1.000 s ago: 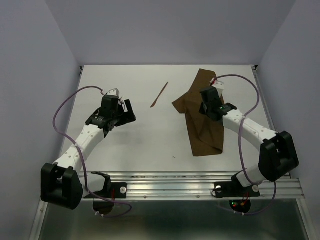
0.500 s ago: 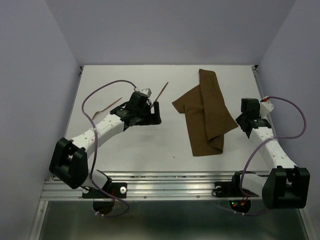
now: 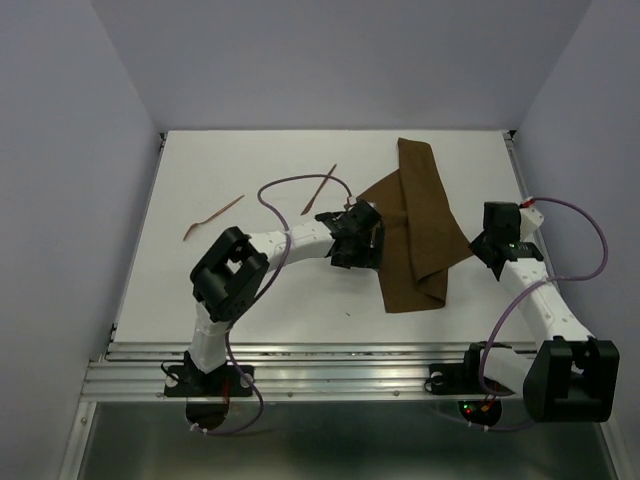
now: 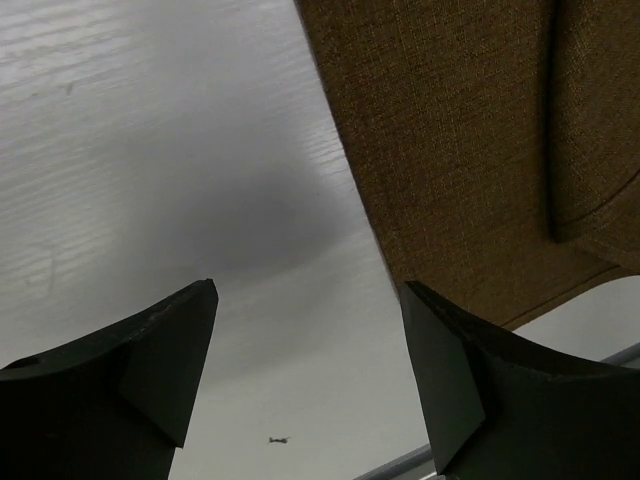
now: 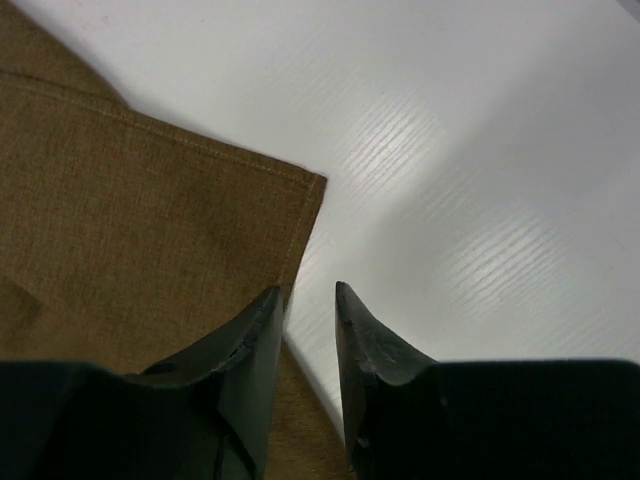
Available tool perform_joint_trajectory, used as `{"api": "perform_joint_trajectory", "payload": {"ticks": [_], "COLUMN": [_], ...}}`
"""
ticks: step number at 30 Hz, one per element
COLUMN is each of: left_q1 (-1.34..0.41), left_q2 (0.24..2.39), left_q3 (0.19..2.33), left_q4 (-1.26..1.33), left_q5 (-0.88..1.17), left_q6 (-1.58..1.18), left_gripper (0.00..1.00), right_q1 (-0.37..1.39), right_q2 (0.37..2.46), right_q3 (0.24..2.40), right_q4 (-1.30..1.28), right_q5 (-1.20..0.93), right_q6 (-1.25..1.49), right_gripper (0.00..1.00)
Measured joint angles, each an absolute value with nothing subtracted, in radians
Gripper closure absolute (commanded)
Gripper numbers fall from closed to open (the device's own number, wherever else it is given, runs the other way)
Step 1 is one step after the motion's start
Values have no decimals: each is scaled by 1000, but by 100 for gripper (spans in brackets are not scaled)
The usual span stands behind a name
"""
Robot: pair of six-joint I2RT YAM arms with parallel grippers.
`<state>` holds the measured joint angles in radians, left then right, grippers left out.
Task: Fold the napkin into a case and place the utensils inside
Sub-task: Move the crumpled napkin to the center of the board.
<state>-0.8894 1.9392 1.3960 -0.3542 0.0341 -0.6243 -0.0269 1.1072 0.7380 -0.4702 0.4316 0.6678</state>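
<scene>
The dark brown napkin [image 3: 415,225] lies loosely folded on the right half of the table, a long strip with a flap out to the left. My left gripper [image 3: 368,244] is open and empty at the napkin's left edge. In the left wrist view [image 4: 310,300] bare table shows between the wide jaws and the napkin [image 4: 470,130] lies up right. My right gripper [image 3: 487,250] is only narrowly open and empty, beside the napkin's right corner [image 5: 130,200]. Two reddish-brown utensils lie apart: one [image 3: 320,188] at centre back, one [image 3: 212,217] at the left.
The white table [image 3: 250,290] has grey walls on three sides and a metal rail [image 3: 350,365] along its near edge. The left arm stretches across the middle of the table, with its purple cable [image 3: 300,185] looping over the centre utensil.
My left arm has swung from the table's left side across to the napkin's left edge, uncovering the left utensil. My right gripper left the napkin, moved right, and has since begun to open.
</scene>
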Motion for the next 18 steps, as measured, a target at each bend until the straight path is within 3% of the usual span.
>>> {"api": "perform_joint_trajectory", "payload": {"ticks": [2,12,15,16,17,18], "left_q1": [-912,-975,-997,-1008,-1012,-1014], "left_q2": [1987,2153,2201,2215,2220,2222], "left_q3": [1439,1647,1718,1731,1736,1736], "left_q4": [-377,-458,-469,-468,-469,-469], "left_q5": [15,-88,-110,-118,-124,-123], "left_q6": [-641,-693,-693,-692,-696,-704], "left_gripper": [14,29,58,80,95,100], "right_q1": [-27,-27,-27,-27,-27,-27], "right_q2": [1110,1105,1087,1081,1075,1073], "right_q3": [738,737,736,736,736,736], "right_q4": [-471,-464,-464,-463,-463,-463], "right_q5": [407,319,313,313,310,308], "right_q6": [654,628,616,611,607,605], "right_gripper": [49,48,43,40,38,32]}}
